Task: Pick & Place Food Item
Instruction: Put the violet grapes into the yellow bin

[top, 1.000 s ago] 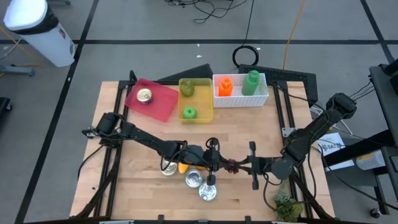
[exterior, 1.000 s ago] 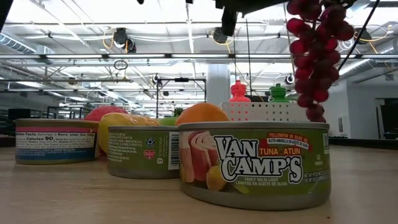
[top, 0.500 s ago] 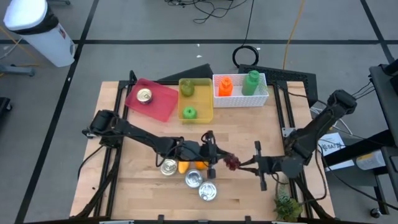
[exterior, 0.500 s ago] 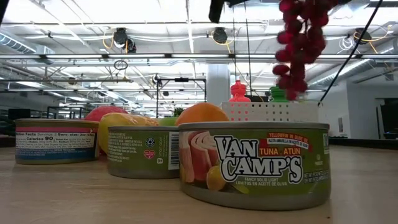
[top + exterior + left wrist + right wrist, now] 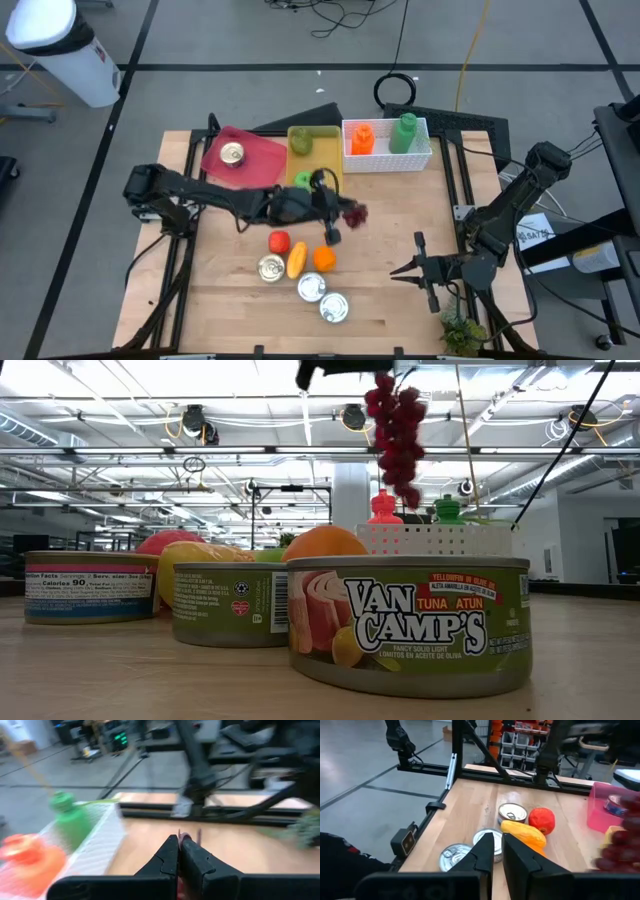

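Observation:
A bunch of dark red grapes (image 5: 353, 213) hangs in the air over the middle of the table, a little short of the yellow bin (image 5: 318, 184). My left gripper (image 5: 338, 210) is shut on it. In the low view the bunch (image 5: 396, 435) dangles high above the cans. My right gripper (image 5: 402, 270) hovers near the table's right front, shut and holding nothing. In its wrist view the narrow fingers (image 5: 498, 845) point at the cans and fruit, and the grapes (image 5: 620, 845) show as a blur. My left gripper pinches the top of the grape bunch, by its stem end (image 5: 186, 836), between its two shut fingers (image 5: 172, 855). The fingers reach about level from the table's left. The bunch hangs below them, lifted clear of the table and cans.
Three cans (image 5: 312, 288), a red tomato (image 5: 279, 241), a yellow fruit (image 5: 297, 259) and an orange (image 5: 324, 258) sit at the front middle. At the back stand a pink tray (image 5: 260, 170) with a can, the yellow bin with green apples, and a white basket (image 5: 420, 160) of bottles.
My left gripper has risen and swung toward the table's far edge, carrying the grapes up and away from over the cans toward the yellow bin. My right gripper has drawn back a little toward the right edge.

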You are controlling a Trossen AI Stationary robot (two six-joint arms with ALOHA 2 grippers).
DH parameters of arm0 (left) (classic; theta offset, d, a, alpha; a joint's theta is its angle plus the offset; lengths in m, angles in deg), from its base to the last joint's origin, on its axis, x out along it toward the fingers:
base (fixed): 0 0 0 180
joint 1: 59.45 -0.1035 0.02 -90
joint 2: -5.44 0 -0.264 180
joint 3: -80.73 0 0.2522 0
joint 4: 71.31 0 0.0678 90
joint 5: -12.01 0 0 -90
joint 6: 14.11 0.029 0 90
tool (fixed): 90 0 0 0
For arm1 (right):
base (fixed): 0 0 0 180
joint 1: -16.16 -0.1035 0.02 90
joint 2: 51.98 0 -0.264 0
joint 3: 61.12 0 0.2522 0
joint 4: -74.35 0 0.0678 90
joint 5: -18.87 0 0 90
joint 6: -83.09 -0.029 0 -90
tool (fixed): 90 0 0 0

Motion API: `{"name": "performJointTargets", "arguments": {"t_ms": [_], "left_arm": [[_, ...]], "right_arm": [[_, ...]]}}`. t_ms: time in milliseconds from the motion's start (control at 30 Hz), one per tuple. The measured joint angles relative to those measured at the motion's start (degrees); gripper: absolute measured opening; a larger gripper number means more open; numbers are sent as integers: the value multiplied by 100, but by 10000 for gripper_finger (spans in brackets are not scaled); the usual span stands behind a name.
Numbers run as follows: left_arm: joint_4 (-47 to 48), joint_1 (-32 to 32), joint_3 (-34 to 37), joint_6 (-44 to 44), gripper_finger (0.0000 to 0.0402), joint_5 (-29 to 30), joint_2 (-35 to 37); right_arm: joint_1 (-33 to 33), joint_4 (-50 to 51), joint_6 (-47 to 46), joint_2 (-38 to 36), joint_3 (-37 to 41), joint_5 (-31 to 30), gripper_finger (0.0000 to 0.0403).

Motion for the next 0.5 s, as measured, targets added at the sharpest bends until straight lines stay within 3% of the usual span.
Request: {"name": "performJointTargets", "arguments": {"t_ms": [267,500], "left_arm": [[1005,-951,0,28,7,52,421],[870,-2192,439,24,7,-700,410]], "right_arm": [[3,305,-1,0,0,-5,23],[3,488,-164,0,36,-8,14]]}}
